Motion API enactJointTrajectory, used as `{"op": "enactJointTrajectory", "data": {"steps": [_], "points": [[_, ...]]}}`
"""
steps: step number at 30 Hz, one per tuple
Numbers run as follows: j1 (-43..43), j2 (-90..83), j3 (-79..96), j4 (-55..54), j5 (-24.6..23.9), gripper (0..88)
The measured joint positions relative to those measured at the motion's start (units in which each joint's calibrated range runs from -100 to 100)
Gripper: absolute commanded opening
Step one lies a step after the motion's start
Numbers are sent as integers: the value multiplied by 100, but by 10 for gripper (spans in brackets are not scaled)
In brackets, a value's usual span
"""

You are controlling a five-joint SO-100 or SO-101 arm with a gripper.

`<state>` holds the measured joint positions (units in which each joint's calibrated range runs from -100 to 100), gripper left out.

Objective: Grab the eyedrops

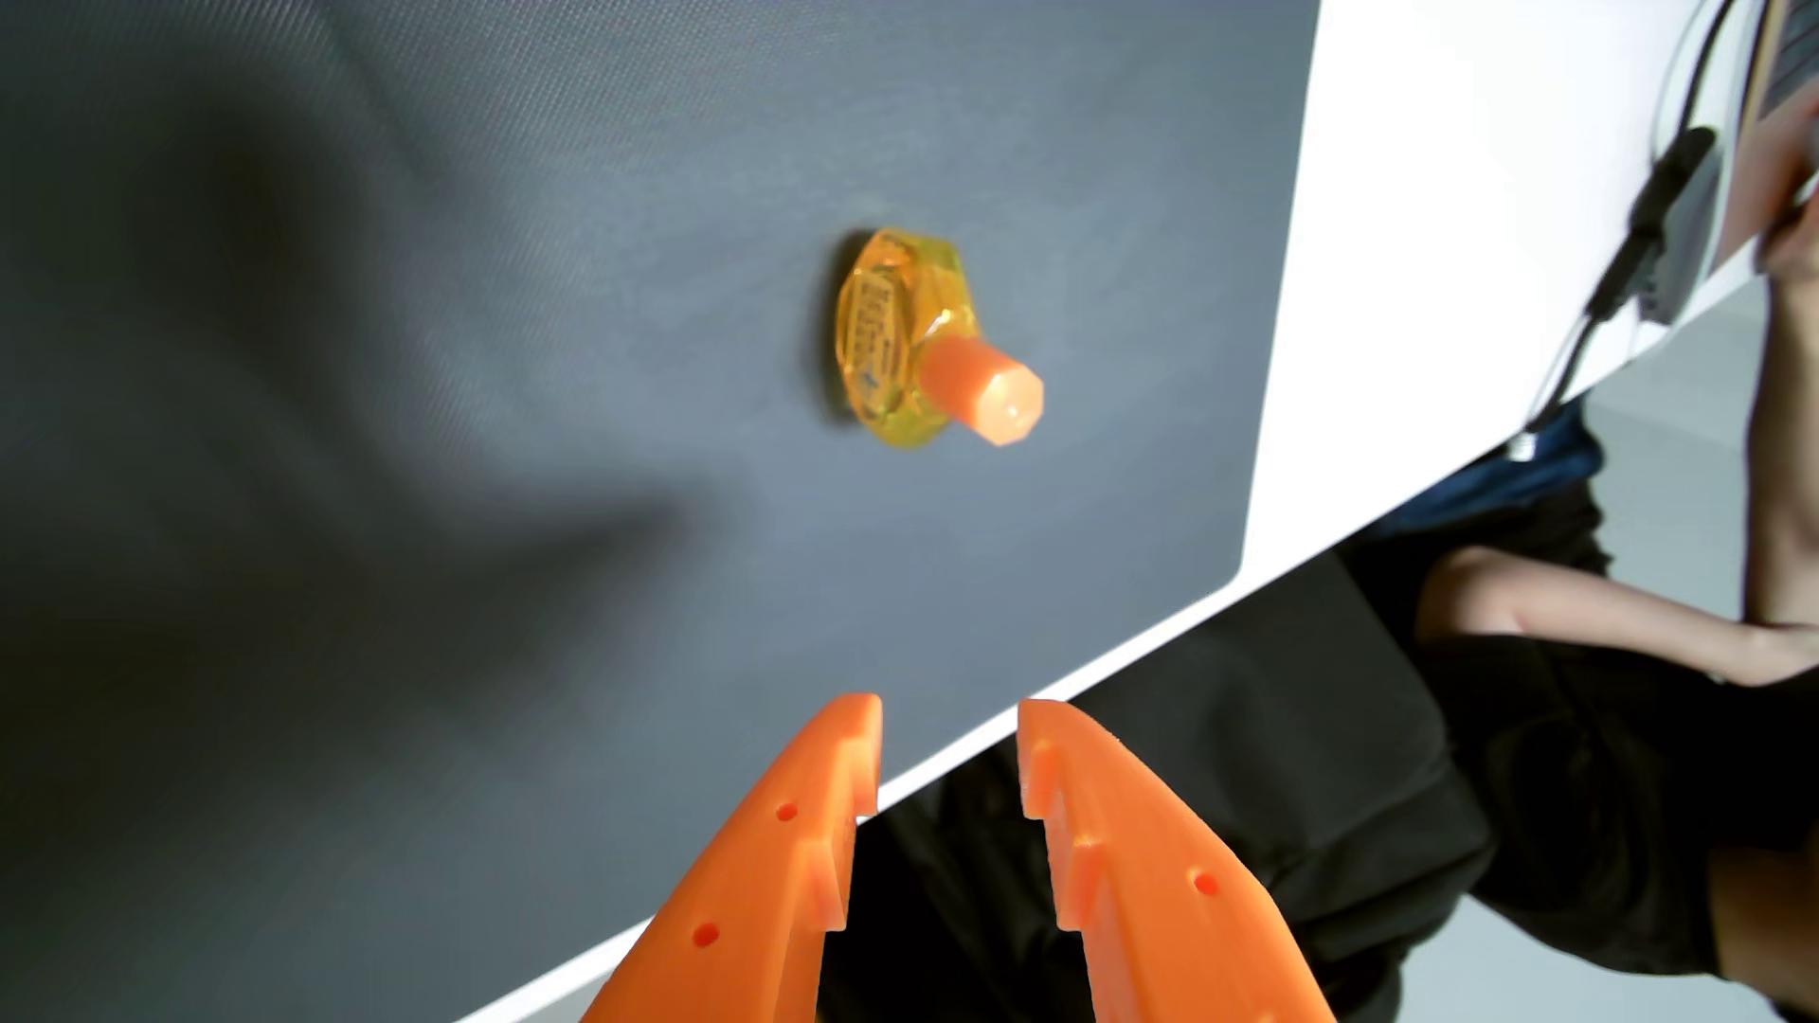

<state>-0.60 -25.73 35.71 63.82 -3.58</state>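
- pincer point(950, 733) parted narrowly, empty, well short of eyedrops point(920, 344)
- risk: the narrow gap could clip the orange cap point(984, 393) and topple the bottle

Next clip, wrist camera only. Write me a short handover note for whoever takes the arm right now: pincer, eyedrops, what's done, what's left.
Pincer: open, holding nothing, at the bottom of the wrist view.
Eyedrops: yellow bottle with orange cap, alone on the dark mat, clear of the fingertips and farther up the picture.
Done: nothing grasped; the pincer points roughly toward the bottle.
Left: close in on the bottle, shut on it, lift.
Note: a person's arm is beyond the table edge.
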Motion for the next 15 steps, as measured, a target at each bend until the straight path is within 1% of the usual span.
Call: {"op": "enactJointTrajectory", "data": {"steps": [3,7,15], "points": [[-112,407,-307,0,-141,99],[-187,805,-632,-9,-262,169],[-255,1602,-1156,-9,-371,180]]}}
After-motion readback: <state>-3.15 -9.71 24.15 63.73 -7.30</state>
